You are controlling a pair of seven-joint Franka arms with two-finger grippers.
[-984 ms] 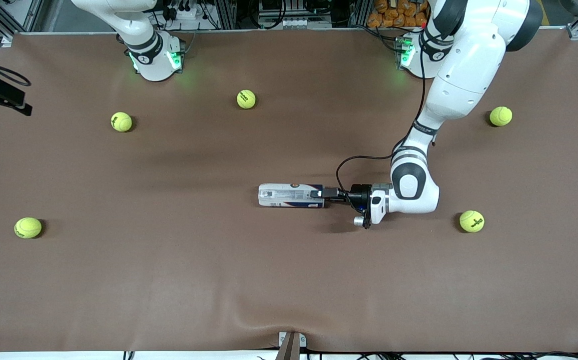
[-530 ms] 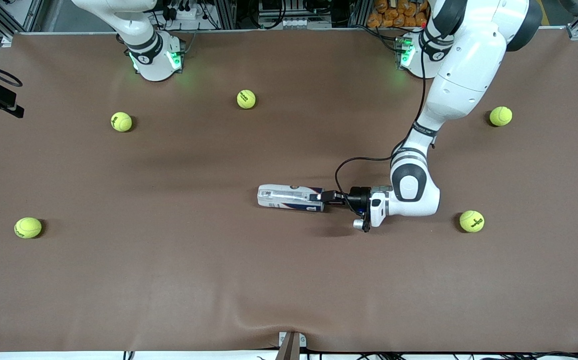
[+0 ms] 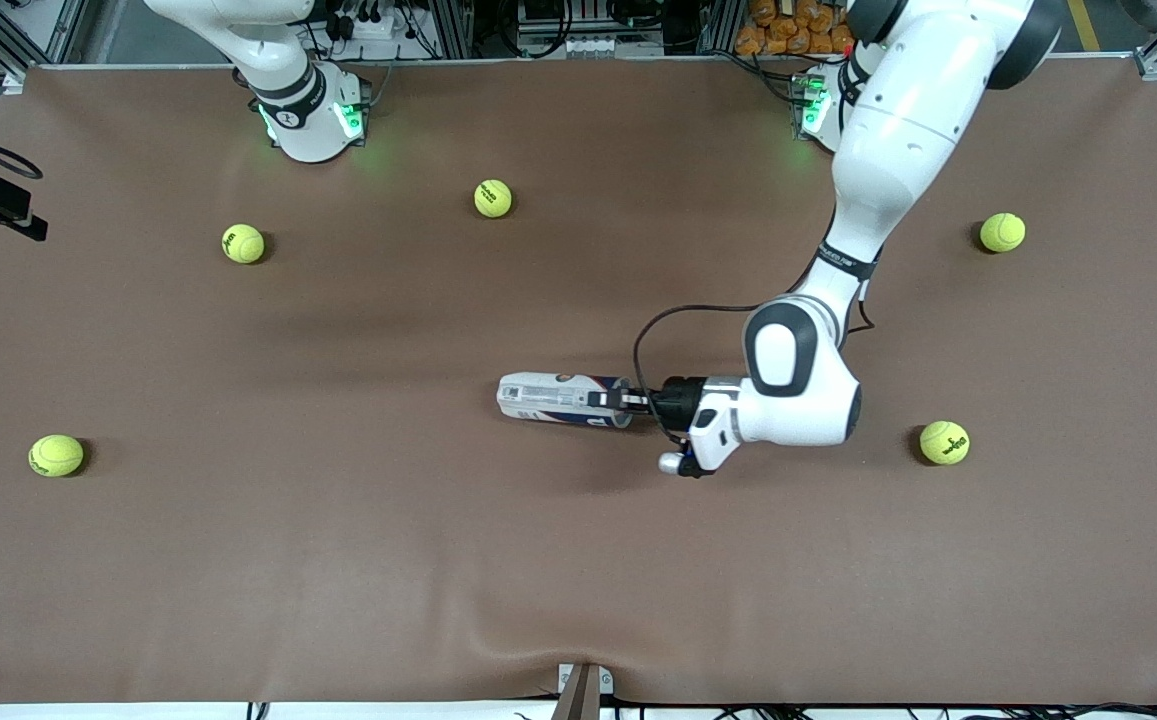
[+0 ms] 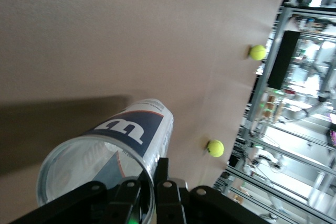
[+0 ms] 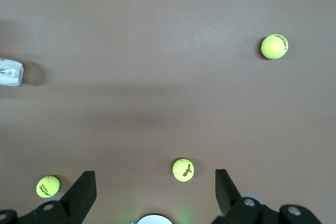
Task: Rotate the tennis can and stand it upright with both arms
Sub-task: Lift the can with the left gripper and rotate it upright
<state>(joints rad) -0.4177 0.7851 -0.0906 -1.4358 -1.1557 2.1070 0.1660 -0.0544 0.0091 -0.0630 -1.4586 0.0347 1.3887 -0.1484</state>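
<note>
The tennis can (image 3: 558, 398) is held tilted above the brown table, a clear tube with a white and dark-blue label. My left gripper (image 3: 620, 402) is shut on the wall of its open silver-rimmed end, the end toward the left arm. In the left wrist view one finger is inside the can (image 4: 131, 132) and one outside, with the gripper (image 4: 153, 176) pinching the rim. My right gripper (image 5: 155, 177) is open and empty, high over the right arm's end of the table. The can's closed end (image 5: 9, 72) shows at that view's edge.
Several yellow-green tennis balls lie scattered: two near the right arm's base (image 3: 493, 198) (image 3: 243, 243), one toward the right arm's end (image 3: 56, 455), two toward the left arm's end (image 3: 1002, 232) (image 3: 944, 442). A wrinkle in the cloth sits at the near table edge (image 3: 538, 640).
My left arm has moved toward the right arm's end of the table and its gripper has closed on the can. The can has shifted the same way and tilted slightly.
</note>
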